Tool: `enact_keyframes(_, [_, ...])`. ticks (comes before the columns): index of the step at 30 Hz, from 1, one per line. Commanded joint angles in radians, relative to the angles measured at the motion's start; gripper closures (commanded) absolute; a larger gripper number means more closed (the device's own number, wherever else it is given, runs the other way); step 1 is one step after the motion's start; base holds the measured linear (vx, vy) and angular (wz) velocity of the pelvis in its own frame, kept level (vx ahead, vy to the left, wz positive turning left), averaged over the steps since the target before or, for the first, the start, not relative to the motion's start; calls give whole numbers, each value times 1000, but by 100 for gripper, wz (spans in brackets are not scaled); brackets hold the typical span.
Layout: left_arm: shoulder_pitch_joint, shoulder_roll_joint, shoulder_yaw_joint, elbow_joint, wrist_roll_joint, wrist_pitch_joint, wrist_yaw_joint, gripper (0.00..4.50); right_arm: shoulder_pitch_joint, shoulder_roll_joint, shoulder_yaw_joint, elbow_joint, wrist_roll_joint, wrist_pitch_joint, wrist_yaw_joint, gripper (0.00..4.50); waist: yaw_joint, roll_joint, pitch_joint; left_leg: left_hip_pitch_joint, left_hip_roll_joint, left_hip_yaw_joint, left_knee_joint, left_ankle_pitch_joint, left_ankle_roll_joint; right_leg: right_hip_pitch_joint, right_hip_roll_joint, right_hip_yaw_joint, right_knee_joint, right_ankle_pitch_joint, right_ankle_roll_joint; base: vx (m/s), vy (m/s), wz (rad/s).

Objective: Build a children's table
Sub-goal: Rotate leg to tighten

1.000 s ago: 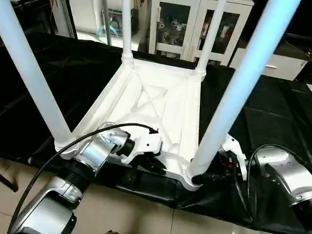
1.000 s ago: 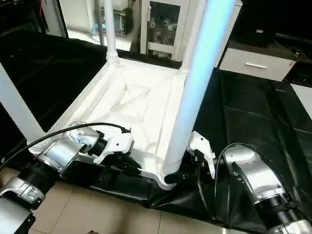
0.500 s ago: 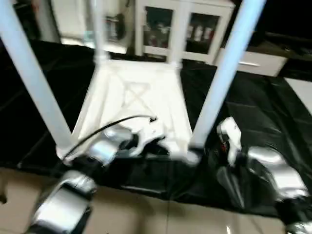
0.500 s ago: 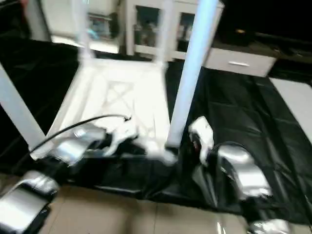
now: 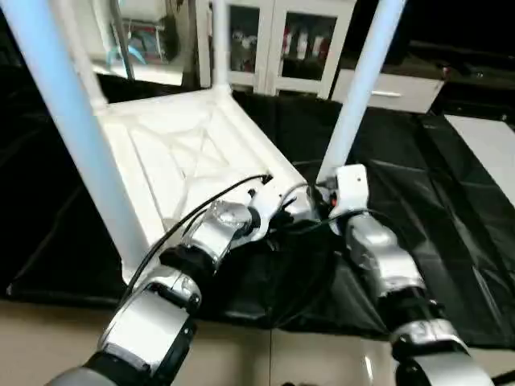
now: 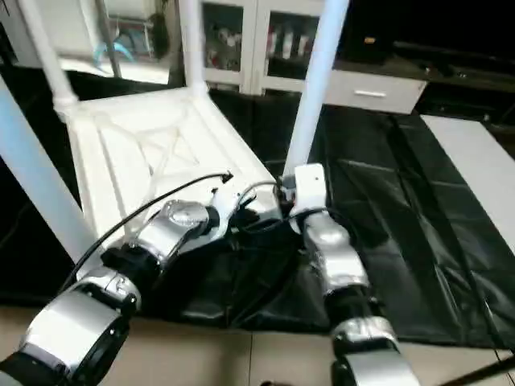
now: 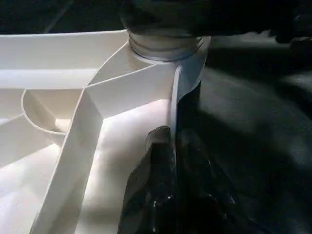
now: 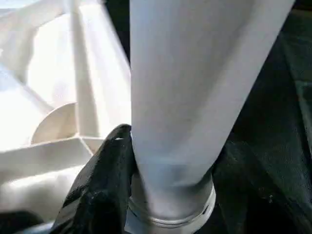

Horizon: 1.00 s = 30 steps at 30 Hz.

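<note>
Left eye view: we see the tabletop lying underside up on the black sheet, with four legs standing in its corner sockets, their tops cut off. In the left wrist view, the left gripper is clamped on the tabletop's thin rim beside a socket. In the right wrist view, the right gripper grasps the near right leg at its base; its far finger is hidden in shadow.

Black sheeting below; glass-door cabinet behind.
</note>
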Motion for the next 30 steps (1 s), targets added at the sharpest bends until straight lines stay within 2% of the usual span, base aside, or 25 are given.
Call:
enact_keyframes(1, [-45,9,61,13,11,-22,173,450,21,54,62,57,-49,4,-4,257,10,-5,-66,-2,1,16,-76,-261,46,47,-44,34,-62,-357,-174,0,0,0])
enact_keyframes(3, [-55,6,62,37,13,-57,180,450,-4,75,34,101,-40,-57,-34,257,15,-8,-69,-7,1,18,-75,-222,53,49,-43,36,-53,-306,-186,0,0,0])
enact_keyframes(4, [-55,6,62,37,14,-59,180,450,-4,75,33,101,-39,-59,-35,257,19,-10,-71,-12,-2,20,-72,-198,58,51,-43,38,-47,-281,-189,0,0,0])
enact_keyframes(5, [-49,10,55,35,14,-73,149,450,-3,77,5,92,-19,-102,-41,257,23,-11,-72,-12,-2,21,-70,-186,61,51,-43,39,-45,-269,-190,0,0,0])
enact_keyframes(6, [-44,13,48,30,18,-95,135,450,2,74,-2,80,-11,-117,-33,257,30,-9,-72,-11,-2,24,-69,-162,74,51,-42,41,-39,-231,-200,0,0,0])
enact_keyframes(8, [-42,15,43,29,20,-109,128,450,5,71,-5,75,-7,-126,-27,257,33,-7,-74,-11,-2,26,-67,-131,85,54,-40,42,-33,-188,-210,0,0,0])
enact_keyframes(9, [-42,15,43,29,20,-109,128,450,5,71,-5,75,-7,-126,-27,257,35,-7,-74,-11,-2,26,-68,-123,89,54,-40,42,-32,-181,-215,0,0,0])
enact_keyframes(11, [-44,17,34,44,25,-149,97,450,38,35,14,23,-6,-170,45,257,38,8,-71,-8,-1,28,-68,-150,85,53,-39,42,-39,-202,-212,0,0,0])
enact_keyframes(12, [-46,17,34,51,27,-159,90,450,45,28,18,14,-12,-184,63,257,38,2,-71,-9,-1,30,-68,-157,84,54,-38,42,-41,-206,-209,0,0,0])
enact_keyframes(13, [-47,17,34,53,27,-161,89,450,46,27,18,13,-14,-186,66,201,39,-1,-71,-9,-1,30,-68,-161,83,54,-38,42,-40,-210,-207,0,0,0])
enact_keyframes(14, [-45,16,32,56,29,-183,80,450,73,14,15,-35,-6,-193,92,187,43,10,-71,-7,-1,31,-70,-167,84,54,-37,43,-41,-224,-206,0,0,0])
enact_keyframes(15, [-44,13,23,60,33,-203,52,450,101,2,7,-91,8,-190,107,187,45,6,-69,-8,-3,34,-68,-180,91,52,-34,43,-44,-232,-198,0,0,0])
enact_keyframes(16, [-44,13,22,61,34,-205,49,450,104,1,6,-97,10,-190,108,168,48,6,-70,-10,-2,31,-70,-179,92,57,-37,43,-42,-236,-191,0,0,0])
enact_keyframes(17, [-45,12,17,64,36,-209,36,450,123,-7,6,-139,14,-171,113,153,41,12,-72,-20,-2,27,-72,-166,87,64,-37,43,-39,-242,-180,0,0,0])
enact_keyframes(18, [-45,12,17,64,36,-209,36,450,123,-7,6,-139,14,-171,113,153,42,11,-73,-16,-1,28,-71,-166,83,60,-37,43,-42,-243,-178,0,0,0])
enact_keyframes(19, [-46,11,15,66,39,-212,28,450,146,-19,10,-189,17,-149,119,146,36,8,-74,-15,-3,30,-68,-165,82,57,-33,44,-40,-231,-186,0,0,0])
enact_keyframes(20, [-48,9,15,69,40,-236,15,450,186,-39,16,-267,17,-125,128,137,39,9,-75,-11,-1,32,-66,-153,87,51,-33,46,-38,-204,-198,0,0,0])
enact_keyframes(21, [-48,9,15,70,40,-239,14,450,190,-41,17,-275,17,-123,128,137,39,14,-74,-13,-2,31,-67,-150,91,53,-31,45,-37,-195,-203,0,0,0])
enact_keyframes(22, [-52,8,17,80,40,-271,10,450,245,-61,18,-363,22,-91,141,137,43,15,-73,-10,0,32,-66,-146,94,52,-30,45,-38,-186,-198,0,0,0])
enact_keyframes(25, [-58,6,12,87,42,-313,-1,450,301,-79,15,-442,18,-70,145,137,50,10,-75,-11,0,33,-66,-133,101,54,-32,48,-34,-159,-198,0,0,0])
enact_keyframes(27, [-67,-1,25,91,28,-344,-1,450,366,-102,13,-528,2,-44,157,137,53,1,-70,-11,-2,36,-67,-162,103,53,-32,48,-44,-223,-181,0,0,0])
enact_keyframes(29, [-68,-5,47,86,-2,-335,-34,450,387,-106,9,-554,5,-33,158,137,52,0,-68,-11,-3,36,-69,-186,99,49,-34,46,-52,-290,-165,0,0,0])
enact_keyframes(30, [-69,-6,63,82,-18,-325,-36,406,399,-109,9,-570,0,-22,153,131,51,0,-68,-11,-3,35,-69,-193,97,49,-33,46,-52,-308,-159,0,0,0])
